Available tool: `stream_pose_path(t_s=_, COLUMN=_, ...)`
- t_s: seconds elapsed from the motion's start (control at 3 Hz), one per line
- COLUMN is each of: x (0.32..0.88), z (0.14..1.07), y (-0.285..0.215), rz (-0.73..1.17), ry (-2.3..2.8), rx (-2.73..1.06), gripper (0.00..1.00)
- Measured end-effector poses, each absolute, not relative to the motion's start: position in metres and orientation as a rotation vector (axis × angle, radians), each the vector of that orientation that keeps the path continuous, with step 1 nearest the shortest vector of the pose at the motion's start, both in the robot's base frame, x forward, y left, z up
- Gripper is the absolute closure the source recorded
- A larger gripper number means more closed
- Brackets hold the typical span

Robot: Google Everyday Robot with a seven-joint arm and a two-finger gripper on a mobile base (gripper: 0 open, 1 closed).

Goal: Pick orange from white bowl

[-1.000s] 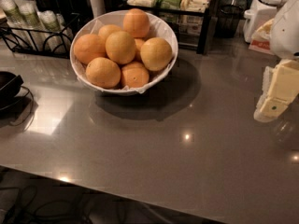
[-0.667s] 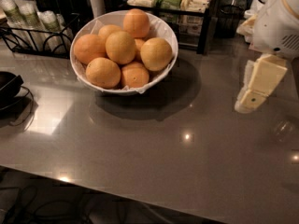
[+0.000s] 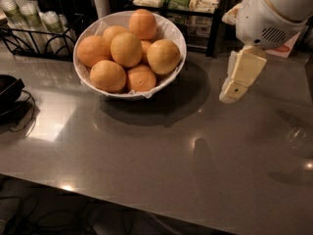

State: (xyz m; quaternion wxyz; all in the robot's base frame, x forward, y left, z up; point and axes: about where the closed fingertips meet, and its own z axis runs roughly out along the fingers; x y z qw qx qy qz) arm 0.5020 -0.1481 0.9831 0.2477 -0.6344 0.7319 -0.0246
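Observation:
The white bowl (image 3: 172,31) with a crinkled paper liner stands at the back left of the grey counter, piled with several oranges. A large pale yellow-orange orange (image 3: 164,56) lies on the right side of the pile, and a similar one (image 3: 126,49) lies in the middle. Smaller, deeper-orange ones lie at the front and on top. My gripper (image 3: 232,92) hangs from the white arm (image 3: 274,9) at the upper right. It points down and left, above the counter, to the right of the bowl and apart from it.
A black wire rack (image 3: 29,38) with cups stands at the back left. A shelf of packets (image 3: 181,1) stands behind the bowl. A black object with a cable (image 3: 10,89) lies at the left edge. The counter's front edge (image 3: 146,207) runs along the bottom.
The arm and gripper have moved left from the right edge towards the bowl. The bowl and the oranges have not moved.

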Motion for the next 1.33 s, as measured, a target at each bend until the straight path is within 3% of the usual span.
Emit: stream_pose_path(t_s=1.33, x=0.602, z=0.984, y=-0.057, rz=0.132, ry=1.793, rx=-1.500, gripper=0.02)
